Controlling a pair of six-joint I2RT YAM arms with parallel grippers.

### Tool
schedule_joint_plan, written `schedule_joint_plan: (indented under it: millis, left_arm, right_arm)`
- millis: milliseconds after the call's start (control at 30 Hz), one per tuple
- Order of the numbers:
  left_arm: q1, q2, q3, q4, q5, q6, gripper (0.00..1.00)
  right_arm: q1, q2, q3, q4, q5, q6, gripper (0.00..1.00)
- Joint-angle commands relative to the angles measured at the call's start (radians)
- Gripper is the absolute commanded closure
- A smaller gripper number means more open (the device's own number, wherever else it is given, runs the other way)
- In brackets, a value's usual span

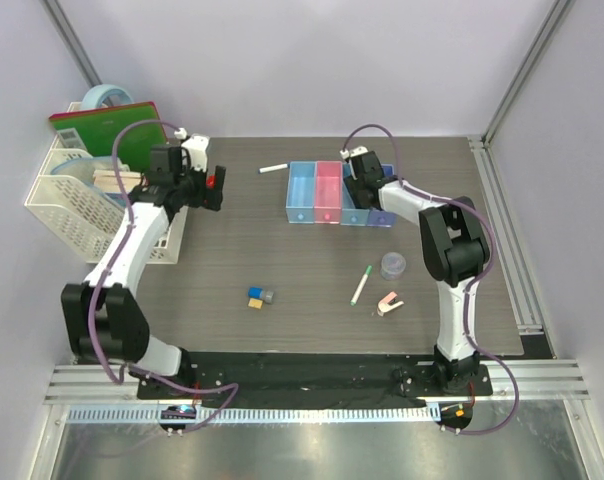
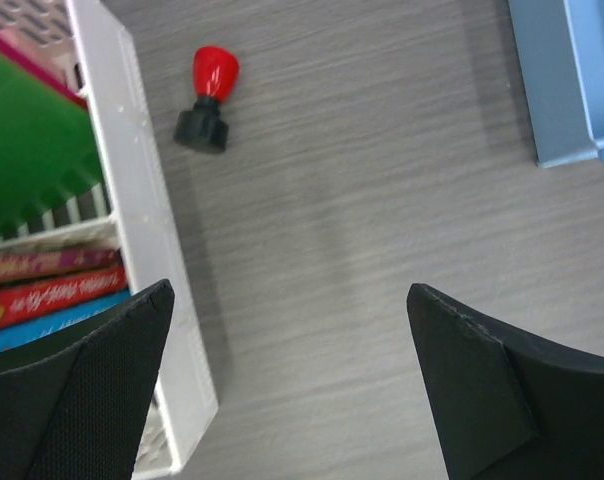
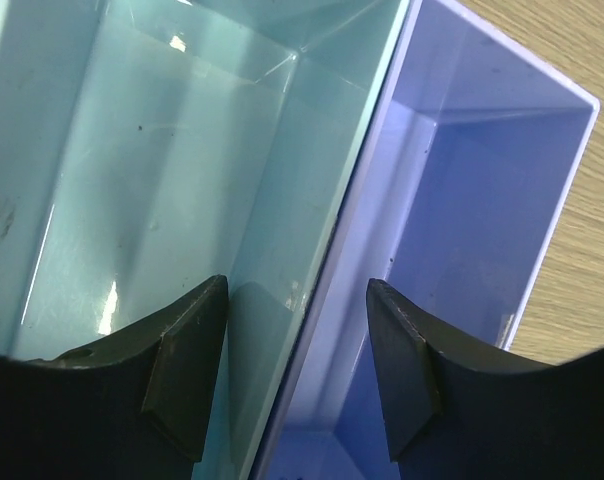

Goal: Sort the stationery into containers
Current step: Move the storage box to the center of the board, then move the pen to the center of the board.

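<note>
Left gripper (image 2: pixel 287 300) wide open, empty, above bare table. Red-and-black knob (image 2: pixel 207 100) sits ahead of it, just beside white basket (image 2: pixel 132 200). Right gripper (image 3: pixel 294 290) open, empty, straddling the wall between light blue bin (image 3: pixel 162 180) and purple bin (image 3: pixel 482 200). Likely approach step for the knob: left arm must advance, descend and close without snagging the basket.
</note>
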Motion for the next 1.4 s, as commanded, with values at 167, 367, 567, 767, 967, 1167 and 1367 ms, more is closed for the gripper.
schedule_joint_plan:
  millis: [167,367,567,767,967,1167,1367]
  left_arm:
    - [-0.100,0.317,0.212,0.190,-0.037,-0.131,0.00]
    - [-0.117,0.517,0.372,0.270,-0.040,-0.164,0.00]
    - [-0.131,0.656,0.488,0.357,-0.019,-0.155,0.00]
    - [-0.155,0.766,0.561,0.432,-0.002,-0.153,0.00]
    - [-0.169,0.864,0.639,0.466,-0.003,-0.153,0.00]
    - [-0.175,0.961,0.781,0.414,0.026,-0.159,0.00]
    - [-0.178,1.016,0.849,0.411,0.026,-0.150,0.00]
  right_arm:
    - [-0.082,-0.088,-0.059,0.002,-0.093,-0.117,0.37]
    - [-0.099,-0.134,-0.074,-0.016,-0.217,-0.183,0.31]
    - [-0.113,-0.170,-0.085,-0.041,-0.317,-0.227,0.22]
    - [-0.116,-0.165,-0.021,-0.123,-0.401,-0.247,0.17]
    - [-0.116,-0.134,0.108,-0.214,-0.424,-0.246,0.16]
    - [-0.119,-0.144,0.137,-0.227,-0.417,-0.255,0.15]
    - [-0.124,-0.153,0.133,-0.227,-0.420,-0.247,0.15]
